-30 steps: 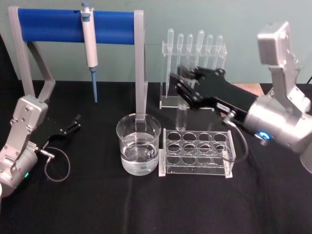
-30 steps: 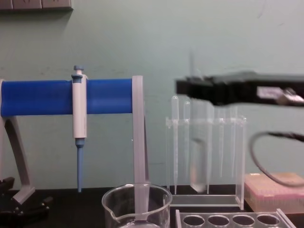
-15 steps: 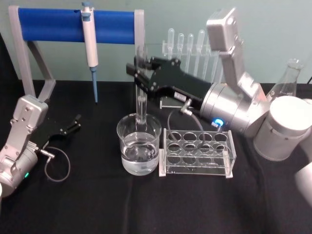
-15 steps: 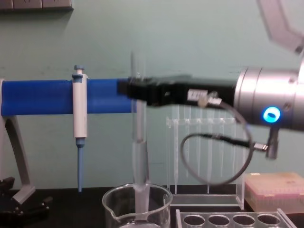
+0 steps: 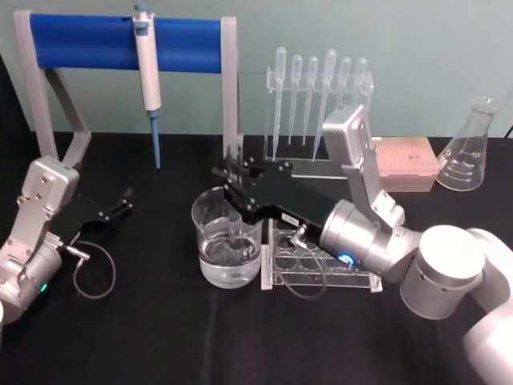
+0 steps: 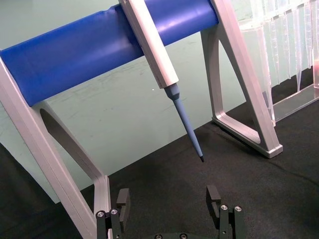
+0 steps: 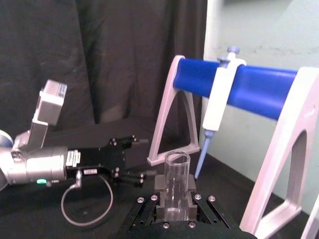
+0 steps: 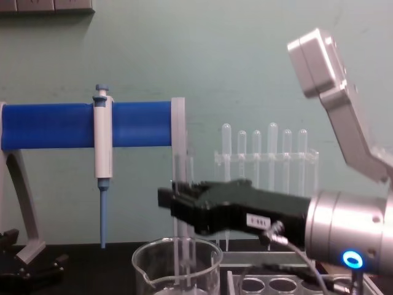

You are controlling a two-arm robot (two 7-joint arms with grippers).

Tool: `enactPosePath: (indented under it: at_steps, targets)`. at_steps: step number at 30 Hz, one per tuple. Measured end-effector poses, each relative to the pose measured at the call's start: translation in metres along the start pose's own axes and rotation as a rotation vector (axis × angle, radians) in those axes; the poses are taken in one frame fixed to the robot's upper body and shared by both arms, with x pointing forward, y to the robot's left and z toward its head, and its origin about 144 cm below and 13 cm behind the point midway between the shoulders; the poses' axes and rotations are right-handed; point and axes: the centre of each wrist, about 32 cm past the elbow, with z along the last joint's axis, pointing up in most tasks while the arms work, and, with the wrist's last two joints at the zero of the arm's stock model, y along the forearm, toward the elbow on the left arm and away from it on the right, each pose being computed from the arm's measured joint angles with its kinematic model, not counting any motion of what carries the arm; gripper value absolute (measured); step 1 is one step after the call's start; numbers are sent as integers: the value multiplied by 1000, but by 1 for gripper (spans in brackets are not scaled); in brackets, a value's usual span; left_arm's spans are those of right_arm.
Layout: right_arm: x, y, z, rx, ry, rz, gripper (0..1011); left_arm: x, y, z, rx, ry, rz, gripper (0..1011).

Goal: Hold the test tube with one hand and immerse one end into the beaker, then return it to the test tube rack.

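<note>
The right gripper (image 5: 231, 183), a black two-fingered claw on a silver cylindrical wrist with a blue light ring, is pinched on the long clear glass test tube (image 7: 177, 174). Its pads press the tube from both sides a little below the open mouth, which stands proud of the fingers. The tube hangs upright, and its lower length reaches down inside the wide clear glass beaker (image 5: 204, 241). The beaker stands on the black tabletop (image 5: 160, 337) just beside the clear plastic test tube rack (image 5: 276, 257) and is partly filled with clear liquid (image 5: 228, 263). The rounded end seems to be at or under the liquid's surface, though I cannot tell how deep it sits. The left gripper (image 6: 168, 196) rests parked on the table at the far left, with its fingers spread and nothing between them. The tube is probably light and stiff, but also smooth, brittle and easily cracked, so a firm yet gentle squeeze suits it best. Holding it high near the mouth looks sensible, since the whole lower length stays free for dipping and for sliding into a rack hole. Once wet, that end will likely drip and be slippery. It should probably rise straight, clear of the beaker's rim, and stay vertical on its way over to the rack.
</note>
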Motion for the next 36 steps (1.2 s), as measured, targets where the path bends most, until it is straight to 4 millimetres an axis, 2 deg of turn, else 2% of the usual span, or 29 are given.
enactPosePath:
  at_steps: [7,36]
  targets:
    - [-5,-2,-12,-9,6,1,228,0,0,0,0,0,0,1000]
    - [-6,-1,-12,-11,2,14,228,0,0,0,0,0,0,1000]
